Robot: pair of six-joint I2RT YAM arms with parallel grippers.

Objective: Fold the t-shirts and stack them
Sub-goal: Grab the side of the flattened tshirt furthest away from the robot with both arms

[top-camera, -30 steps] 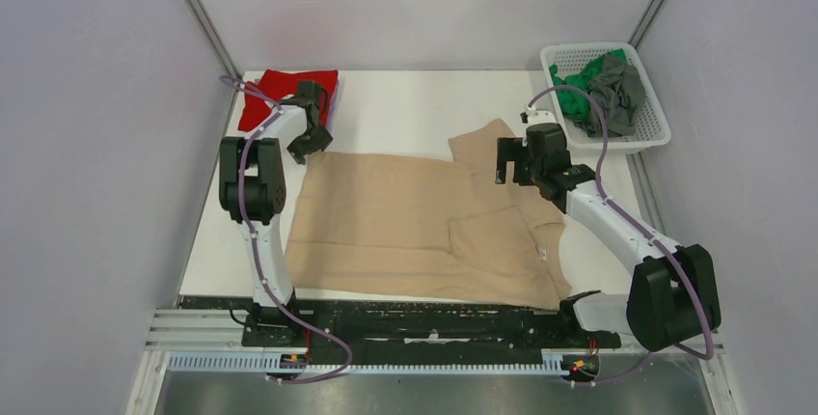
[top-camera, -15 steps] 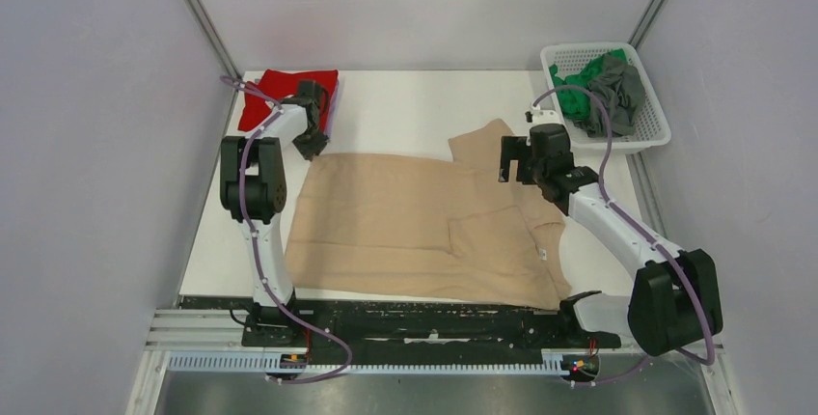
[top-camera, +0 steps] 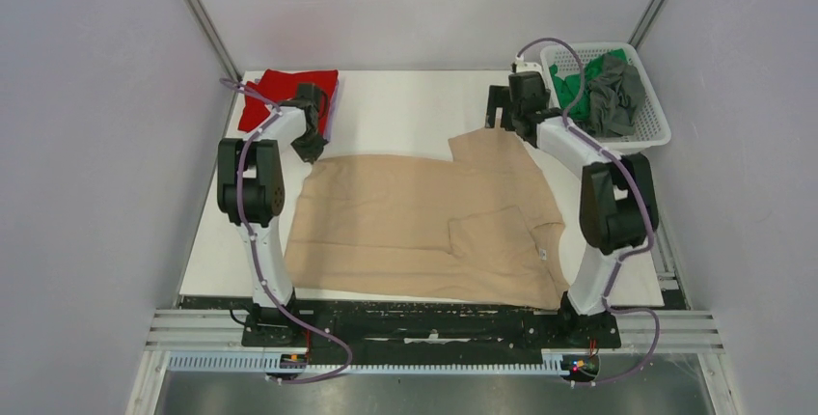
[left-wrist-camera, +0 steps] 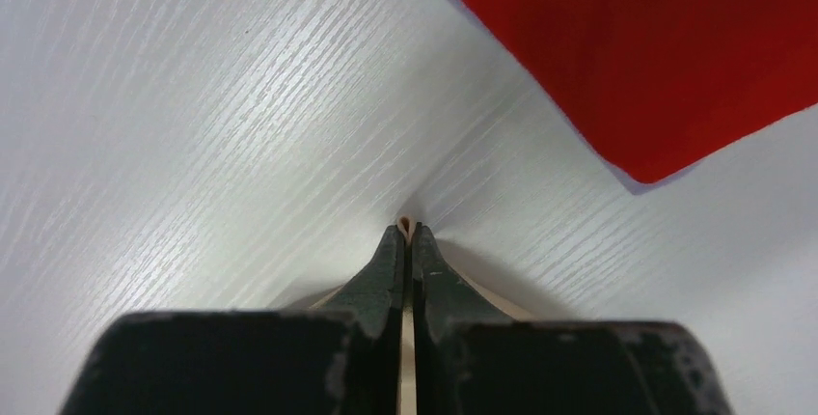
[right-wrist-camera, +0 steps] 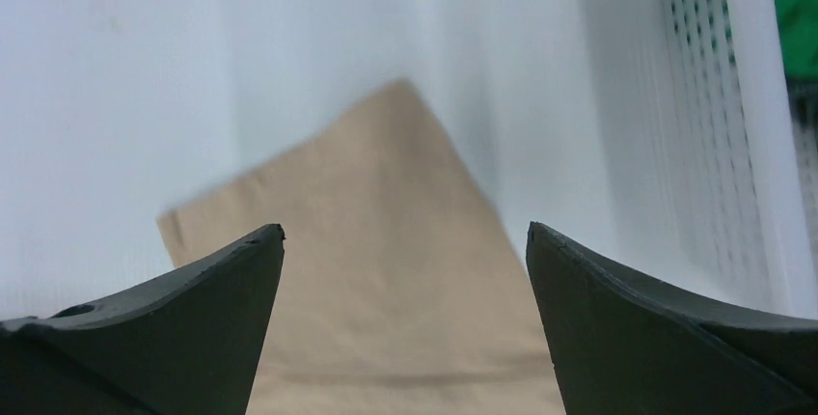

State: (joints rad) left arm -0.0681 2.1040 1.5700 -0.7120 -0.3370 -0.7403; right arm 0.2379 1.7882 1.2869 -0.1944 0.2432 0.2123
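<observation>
The beige t-shirt (top-camera: 405, 212) is lying spread across the middle of the worktop (top-camera: 405, 106), mostly flat, with one part near its collar end already lying doubled over the body. The left pincer (left-wrist-camera: 410, 234) is pressing down at the shirt's far left corner and is clenched on it: a thin sliver of beige cloth is showing between the closed fingertips, so it is gripping only the very edge, probably so that a single layer comes up for the fold. Just beyond it, the red t-shirt (left-wrist-camera: 627, 39) is sitting folded in the far left corner, apart from the beige one, and appears to be marking where the stack is being built.

The right pincer (right-wrist-camera: 405, 230) is hovering with its jaws spread wide and holding nothing, lining up over the far sleeve (right-wrist-camera: 386, 338) that is pointing out from the shirt's far edge. The view here is blurred, but it is not touching the cloth. It seems to be positioning for a matching grip, so both arms can be lifting the far edge evenly.

The white mesh basket (top-camera: 646, 135) is standing at the far right, holding the green t-shirt (top-camera: 571, 82) and the grey t-shirt (top-camera: 617, 92) in a crumpled heap, both waiting unfolded
</observation>
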